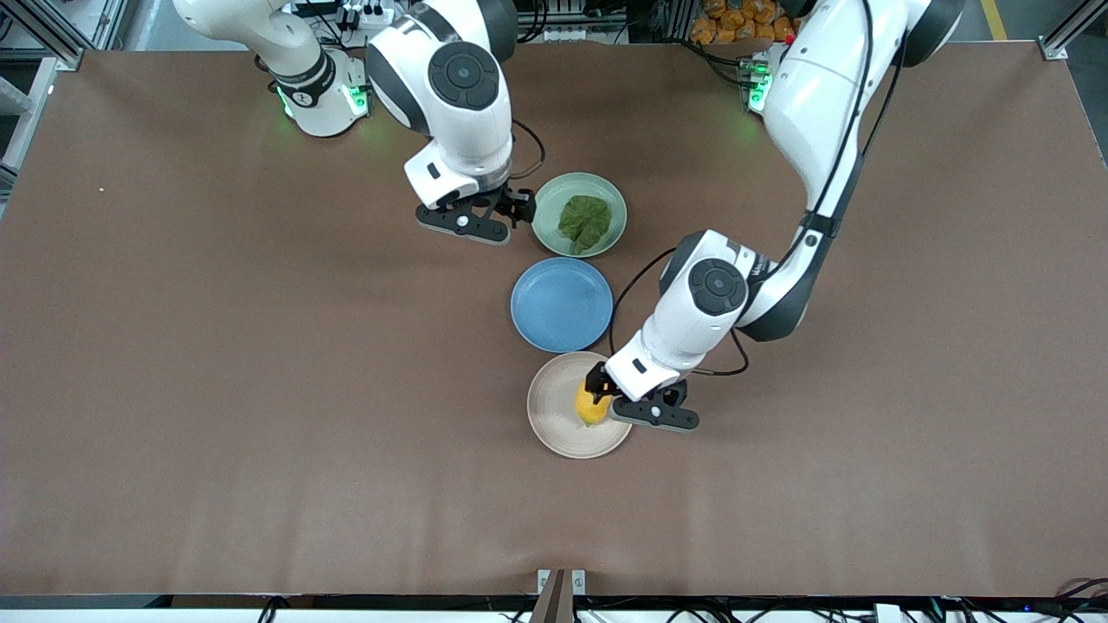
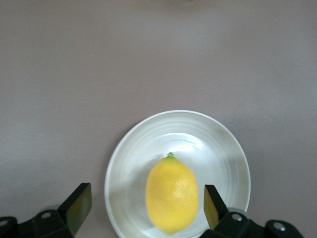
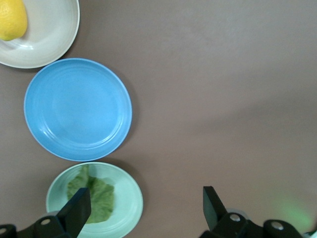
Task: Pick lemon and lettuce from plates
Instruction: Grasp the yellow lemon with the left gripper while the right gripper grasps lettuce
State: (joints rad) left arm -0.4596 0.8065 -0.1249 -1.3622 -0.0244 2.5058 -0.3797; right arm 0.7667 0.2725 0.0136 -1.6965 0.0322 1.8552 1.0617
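Nearest the front camera, the beige plate (image 1: 558, 428) holds the lemon (image 1: 590, 405) near its middle at the left arm's end. The left gripper (image 2: 144, 204) hangs over it, fingers spread wide with free room on both flanks. The blue plate (image 1: 561, 304) lies just farther, rims almost meeting. Farthest, the lettuce (image 1: 585, 221) lies flat in the green plate (image 1: 547, 208); the right gripper (image 3: 146, 209) hovers spread over that plate's edge and bare table (image 1: 216, 346).

A brown tabletop (image 1: 216, 363) fills nearly the whole frame. Along the top edge, aluminium framing (image 1: 52, 30) stands at upper left, and orange packets (image 1: 736, 19) lie at upper center-right.
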